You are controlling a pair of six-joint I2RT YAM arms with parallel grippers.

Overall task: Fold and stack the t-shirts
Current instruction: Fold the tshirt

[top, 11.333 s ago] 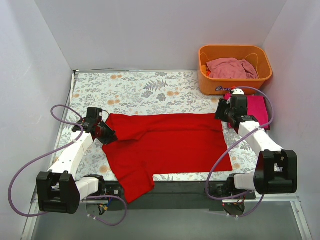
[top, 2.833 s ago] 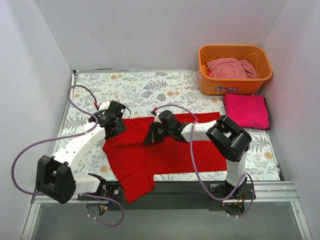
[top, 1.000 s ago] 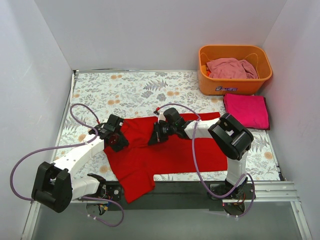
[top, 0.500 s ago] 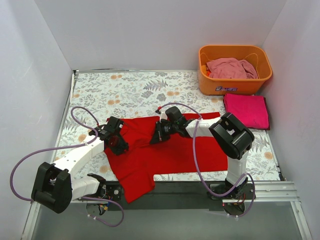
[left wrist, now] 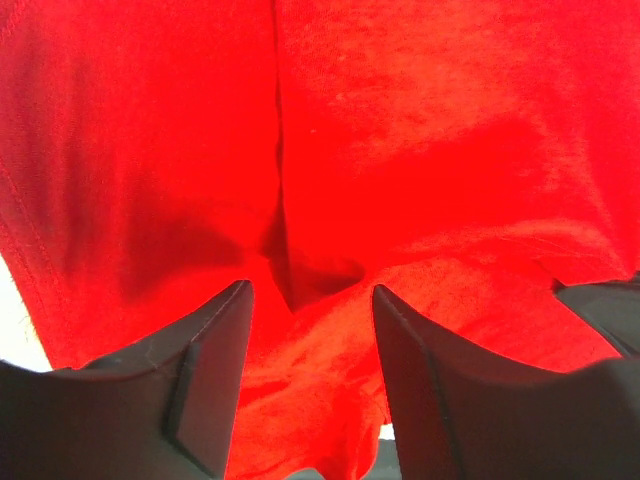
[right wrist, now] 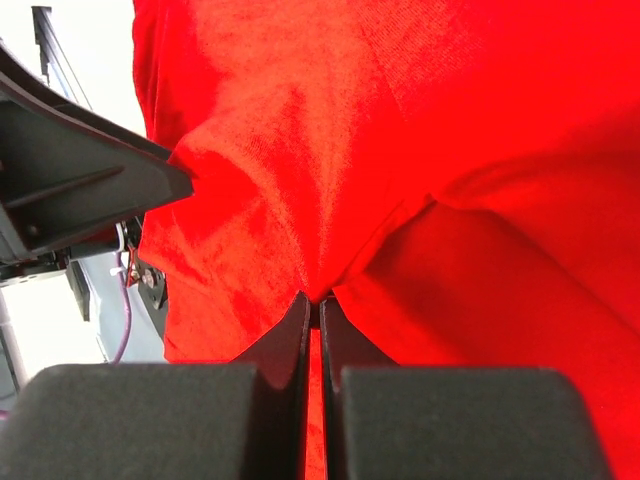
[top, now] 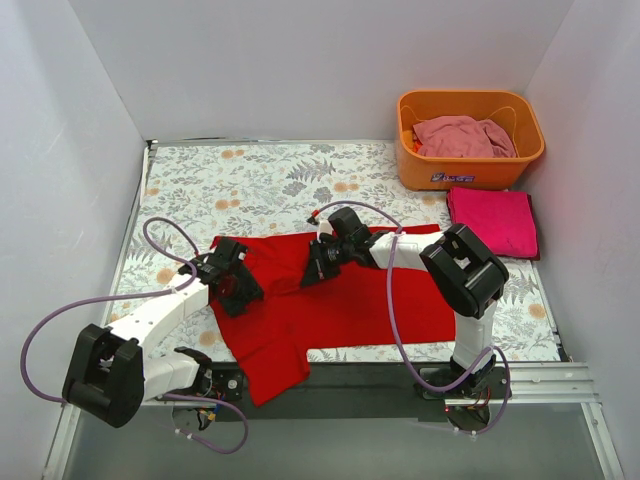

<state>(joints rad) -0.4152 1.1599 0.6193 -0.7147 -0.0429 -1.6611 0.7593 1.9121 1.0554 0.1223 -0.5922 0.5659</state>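
Red t-shirt (top: 350,300) is judged light and limp (bunches readily); hems are advised as holds. Right end effector (right wrist: 312,298) is clamped on a fold; left end effector (left wrist: 310,290) is spread apart.

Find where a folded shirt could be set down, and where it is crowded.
Free: the floral table strip between the red t-shirt and the back wall, left of the orange basket. Crowded: the middle, with left claw and right claw at the red t-shirt; the magenta t-shirt fills the right edge.

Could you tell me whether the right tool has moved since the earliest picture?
Yes. The right tool moved left, away from the folded pink shirt, and now pinches the red shirt.
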